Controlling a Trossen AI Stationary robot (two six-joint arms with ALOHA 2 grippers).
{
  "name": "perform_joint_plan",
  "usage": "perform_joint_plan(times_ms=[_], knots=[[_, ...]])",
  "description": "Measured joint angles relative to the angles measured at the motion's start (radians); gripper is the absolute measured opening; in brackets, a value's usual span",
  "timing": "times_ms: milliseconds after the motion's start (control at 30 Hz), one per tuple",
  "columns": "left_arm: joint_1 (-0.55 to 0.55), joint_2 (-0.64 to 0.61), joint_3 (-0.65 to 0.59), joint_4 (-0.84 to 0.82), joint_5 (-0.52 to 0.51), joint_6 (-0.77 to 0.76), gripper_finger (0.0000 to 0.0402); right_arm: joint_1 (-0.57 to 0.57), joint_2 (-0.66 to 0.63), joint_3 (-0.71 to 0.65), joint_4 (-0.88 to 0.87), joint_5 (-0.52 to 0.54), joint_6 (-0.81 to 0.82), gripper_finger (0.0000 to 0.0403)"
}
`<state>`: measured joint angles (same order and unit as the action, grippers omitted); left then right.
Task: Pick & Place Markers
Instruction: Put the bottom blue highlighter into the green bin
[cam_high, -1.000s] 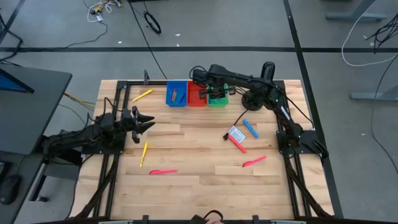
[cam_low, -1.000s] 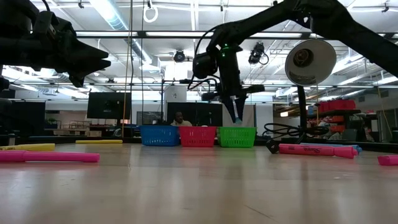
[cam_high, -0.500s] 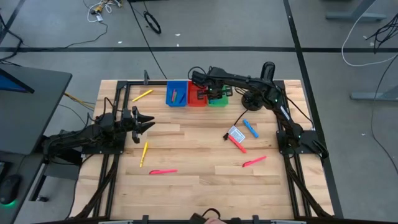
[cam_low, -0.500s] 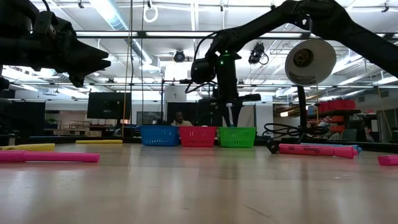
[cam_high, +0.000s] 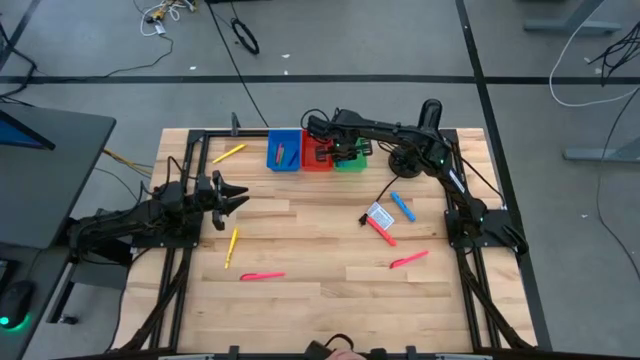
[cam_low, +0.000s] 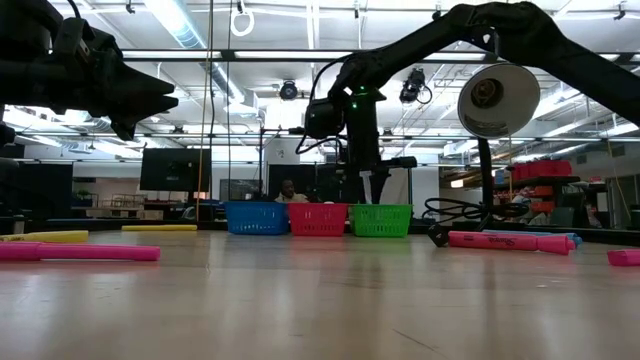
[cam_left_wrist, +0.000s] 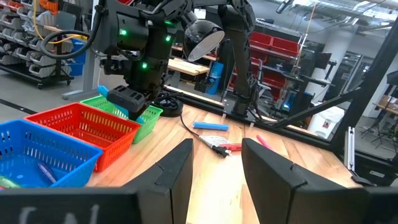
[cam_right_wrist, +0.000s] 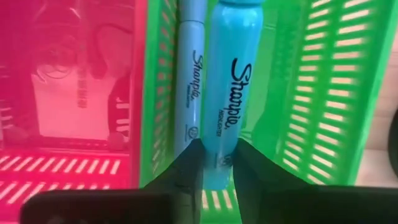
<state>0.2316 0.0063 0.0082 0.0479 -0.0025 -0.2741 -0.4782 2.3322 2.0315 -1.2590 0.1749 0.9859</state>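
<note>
Near the bench's far edge, the right gripper (cam_right_wrist: 214, 163) is pinching a blue marker (cam_right_wrist: 230, 93) above the green bin (cam_right_wrist: 323, 93), already holding another marker (cam_right_wrist: 189, 81), and is risking dropping it onto the rim beside the red bin (cam_right_wrist: 68, 93).

Black right gripper (cam_right_wrist: 214, 163) clamps 1 light blue plastic marker (cam_right_wrist: 231, 93) with black lettering. Beside it: 1 paler blue marker (cam_right_wrist: 190, 81), green mesh plastic bin (cam_right_wrist: 336, 93), red mesh plastic bin (cam_right_wrist: 68, 81).

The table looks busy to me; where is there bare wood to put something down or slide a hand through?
The widest bare patch is the middle of the table, between the yellow marker and the white card. The front edge below the pink marker is also free. It is crowded by the bins, where the right gripper holds a blue marker.
</note>
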Motion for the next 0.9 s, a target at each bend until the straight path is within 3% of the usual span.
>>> perform_joint_plan(times_ms=[200,900], knots=[[0.000,0.000,0.000,0.000,0.000,0.000,0.0142,0.000,0.000,0.000,0.000,-0.003,-0.009,0.0090],[0.000,0.000,0.000,0.000,0.000,0.000,0.0142,-0.002,0.000,0.000,0.026,-0.010,-0.013,0.0099]])
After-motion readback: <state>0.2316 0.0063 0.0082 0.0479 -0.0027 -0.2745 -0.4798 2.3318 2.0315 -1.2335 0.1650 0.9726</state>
